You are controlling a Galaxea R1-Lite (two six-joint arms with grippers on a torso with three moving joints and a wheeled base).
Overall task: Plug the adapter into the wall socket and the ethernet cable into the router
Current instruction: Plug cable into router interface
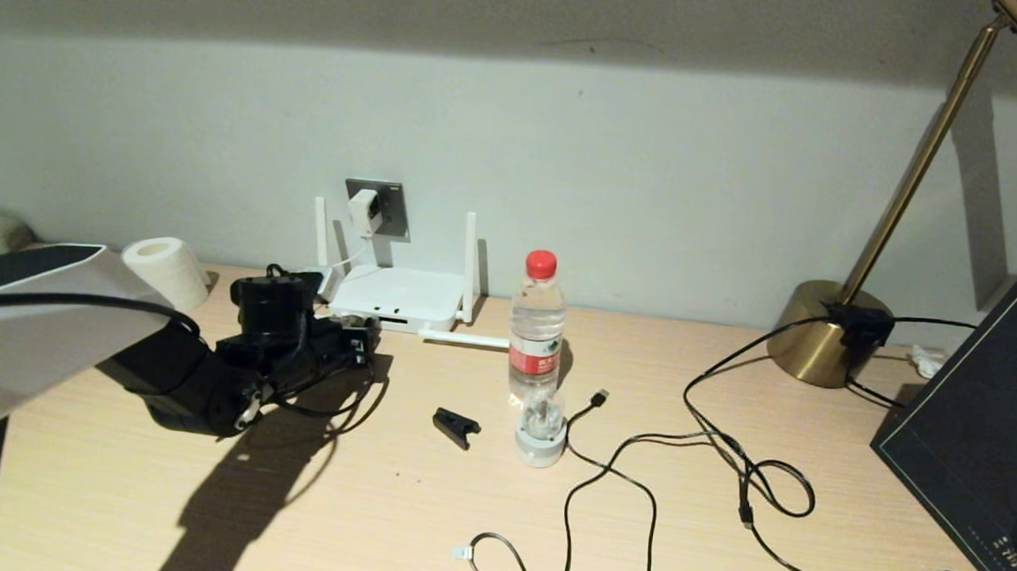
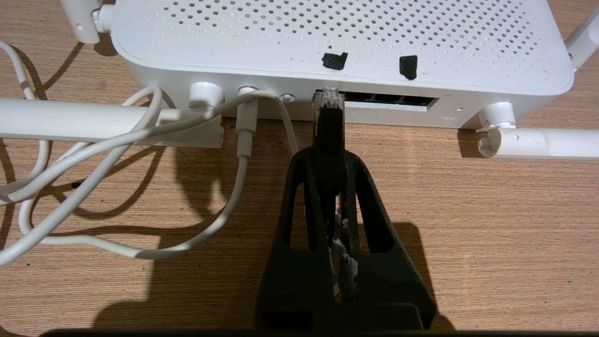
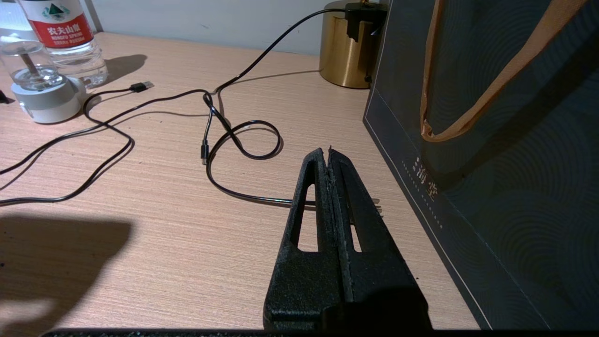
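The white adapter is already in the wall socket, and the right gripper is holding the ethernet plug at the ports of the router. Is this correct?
One detail is wrong: the left gripper, not the right, holds the ethernet cable plug at the router ports, as the left wrist view shows. The right gripper is shut on nothing, beside a dark bag. The adapter does sit in the wall socket.
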